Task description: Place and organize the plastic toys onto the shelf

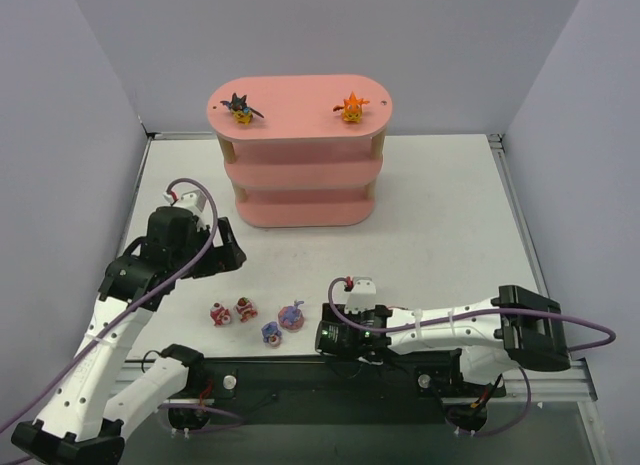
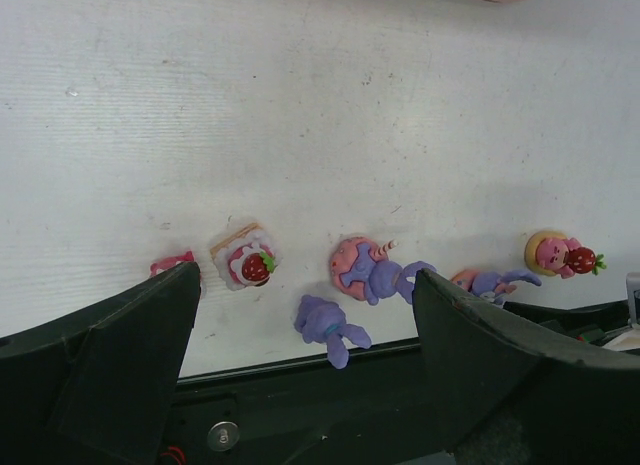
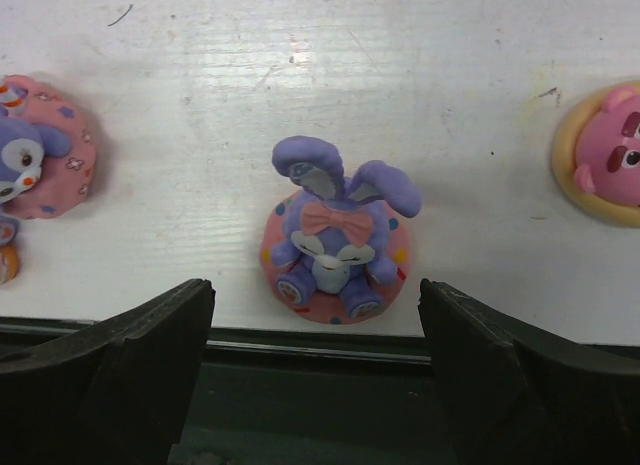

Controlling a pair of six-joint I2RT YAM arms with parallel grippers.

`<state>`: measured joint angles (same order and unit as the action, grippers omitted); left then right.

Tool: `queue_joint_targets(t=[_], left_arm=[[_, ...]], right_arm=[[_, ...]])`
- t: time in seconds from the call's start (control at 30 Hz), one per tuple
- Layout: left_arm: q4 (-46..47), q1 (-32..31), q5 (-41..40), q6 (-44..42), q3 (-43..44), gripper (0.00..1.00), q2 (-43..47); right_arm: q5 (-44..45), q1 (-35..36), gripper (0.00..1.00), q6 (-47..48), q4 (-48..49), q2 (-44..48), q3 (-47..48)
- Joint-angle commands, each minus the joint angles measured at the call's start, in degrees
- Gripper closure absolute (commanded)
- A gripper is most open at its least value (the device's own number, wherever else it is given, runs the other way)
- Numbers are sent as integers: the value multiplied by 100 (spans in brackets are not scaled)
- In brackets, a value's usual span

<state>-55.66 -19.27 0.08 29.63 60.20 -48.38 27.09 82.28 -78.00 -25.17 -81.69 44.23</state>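
Two toys are up on the shelf [image 1: 300, 115]. The bat [image 1: 240, 108] sits at the left end of the top board and the orange toy [image 1: 350, 107] at the right end. No other toy shows on the shelf.

The rest are down on the desk [image 1: 430, 215], bunched near the front edge and well apart from the shelf. One bunny [image 3: 335, 240] stands up straight between the fingers of the right pincer [image 3: 312, 325]. Those fingers are apart, one on each side, and do not touch it. A second bunny [image 3: 30, 150] is on its left and a pink toy [image 3: 605, 155] on its right.

The left pincer [image 2: 305, 285] hangs over the desk with its fingers wide apart and nothing in it.

So the job has only just started: two toys are up and most are left. I think the upright bunny goes next.
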Motion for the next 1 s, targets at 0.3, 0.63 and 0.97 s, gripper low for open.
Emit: queue_joint_targets(t=[0.3, 0.63, 0.97], left_arm=[[328, -183, 229, -387, 483, 3, -567], [468, -139, 449, -449, 457, 3, -734], [451, 28, 493, -519, 483, 3, -725]], right_arm=[[279, 86, 19, -1006, -542, -708, 280], [130, 16, 32, -1297, -550, -884, 218], [498, -45, 78, -744, -770, -787, 595]])
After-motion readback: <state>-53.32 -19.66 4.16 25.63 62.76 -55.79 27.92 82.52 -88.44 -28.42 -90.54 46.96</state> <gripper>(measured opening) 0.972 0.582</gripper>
